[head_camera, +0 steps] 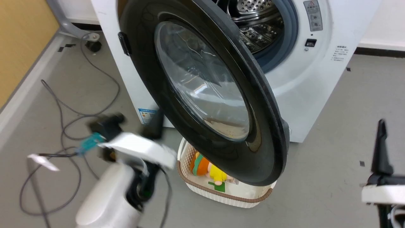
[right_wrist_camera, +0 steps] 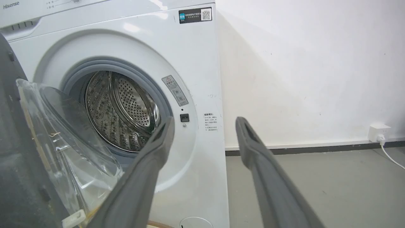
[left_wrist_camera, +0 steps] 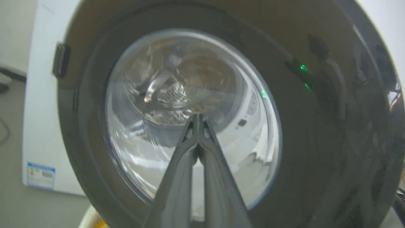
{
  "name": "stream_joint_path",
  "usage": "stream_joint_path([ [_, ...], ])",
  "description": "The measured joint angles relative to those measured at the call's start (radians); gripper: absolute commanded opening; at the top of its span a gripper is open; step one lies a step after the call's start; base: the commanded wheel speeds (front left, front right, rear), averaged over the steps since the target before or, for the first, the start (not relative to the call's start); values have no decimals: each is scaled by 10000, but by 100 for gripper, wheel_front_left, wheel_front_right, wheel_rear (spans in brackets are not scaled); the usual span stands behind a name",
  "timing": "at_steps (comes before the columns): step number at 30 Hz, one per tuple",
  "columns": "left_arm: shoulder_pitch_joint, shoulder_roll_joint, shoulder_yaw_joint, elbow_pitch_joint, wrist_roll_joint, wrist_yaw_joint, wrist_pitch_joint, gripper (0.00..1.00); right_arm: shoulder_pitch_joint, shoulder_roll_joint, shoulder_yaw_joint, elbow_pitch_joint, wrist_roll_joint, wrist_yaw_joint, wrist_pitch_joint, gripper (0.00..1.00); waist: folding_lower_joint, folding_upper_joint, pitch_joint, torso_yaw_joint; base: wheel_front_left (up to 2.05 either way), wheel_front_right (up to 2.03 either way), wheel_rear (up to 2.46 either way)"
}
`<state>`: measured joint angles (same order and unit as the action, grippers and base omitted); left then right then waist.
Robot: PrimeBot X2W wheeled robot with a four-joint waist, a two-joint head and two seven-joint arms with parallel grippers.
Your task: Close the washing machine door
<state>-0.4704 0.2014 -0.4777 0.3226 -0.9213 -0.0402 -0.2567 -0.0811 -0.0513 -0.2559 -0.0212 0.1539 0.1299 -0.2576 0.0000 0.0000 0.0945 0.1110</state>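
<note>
White washing machine (right_wrist_camera: pixel 202 63) marked "Hisense", blue label (head_camera: pixel 146 115) low on front; black-framed door (head_camera: pixel 202 82) standing half open before the drum (right_wrist_camera: pixel 123 110); left gripper (left_wrist_camera: pixel 196 119) pressed together, aimed at its glass; right gripper (right_wrist_camera: pixel 205 122) spread.

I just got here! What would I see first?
The big round washing machine door, black around bulging glass, hangs open mid-picture in the head view. Behind it shines the steel drum of the white washing machine. A cream basket holding a colourful toy sits on the floor below the door.
</note>
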Motion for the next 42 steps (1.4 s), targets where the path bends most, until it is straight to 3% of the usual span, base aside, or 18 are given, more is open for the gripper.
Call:
stream_joint_path([
  [2,60,-230,1049,-550,1919,571,-2,0,-178,0,-132,-159,-98,0,0,100,0,0,-66,54,0,0,0],
  [6,610,-495,2102,-1607,5264,1580,-8,0,-514,0,-257,-518,-249,0,0,100,0,0,-173,121,0,0,0],
  [10,1339,-562,2736,-2144,6989,2278,-8,0,-969,0,-255,-876,-92,0,0,100,0,0,-247,198,0,0,0],
  [12,1729,-637,3053,-2349,7321,2462,-8,0,-1199,0,-150,-1183,44,0,0,100,0,0,-270,244,0,0,0],
  [13,1903,-629,3166,-2426,7543,2520,-8,12,-1317,0,-111,-1333,67,0,0,100,0,0,-281,268,0,0,0],
  [14,2093,-635,3269,-2525,7666,2525,-8,86,-1447,0,-84,-1438,207,0,0,100,0,0,-293,292,0,0,0],
  [15,2279,-644,3344,-2625,7766,2522,-8,100,-1571,2,-75,-1498,533,0,0,100,0,0,-307,323,0,0,0],
  [22,3506,-606,3505,-2813,8403,2290,-8,100,-2266,-2,832,-2441,2761,0,-12,100,0,0,-441,567,0,0,0],
  [23,3639,-608,3540,-2828,8443,2247,-8,100,-2354,-2,1057,-2619,2974,0,-10,74,0,0,-457,600,0,0,0],
  [24,3773,-610,3582,-2859,8495,2247,-8,100,-2429,-2,1315,-2817,3072,0,-10,36,0,0,-470,629,0,0,0],
  [25,3898,-619,3601,-2888,8502,2222,-8,100,-2491,-4,1605,-3016,3135,0,-10,9,0,0,-485,661,0,0,0],
  [26,4006,-635,3614,-2909,8506,2213,-8,100,-2539,-25,1919,-3195,3283,0,-12,0,0,0,-497,692,0,0,0],
  [32,4291,-740,3741,-3022,8636,2134,-8,100,-2677,-970,4236,-3910,4203,0,-10,0,0,0,-497,851,0,0,0],
  [33,4291,-838,3812,-3081,8673,2128,-8,100,-2731,-1488,5208,-4011,4449,0,-10,0,0,0,-455,895,0,0,0],
  [34,4291,-859,3839,-3095,8673,2119,-8,100,-2756,-1666,5526,-4011,4449,0,-12,0,0,0,-439,899,0,0,0],
  [35,4291,-890,3902,-3099,8767,2121,-8,100,-2787,-2153,6575,-3944,4405,0,-12,0,0,0,-401,873,0,0,0],
  [42,4291,-915,4015,-3097,8897,2138,-8,100,-2917,-3162,9003,-3225,4111,0,-12,0,0,0,-320,684,0,0,0],
])
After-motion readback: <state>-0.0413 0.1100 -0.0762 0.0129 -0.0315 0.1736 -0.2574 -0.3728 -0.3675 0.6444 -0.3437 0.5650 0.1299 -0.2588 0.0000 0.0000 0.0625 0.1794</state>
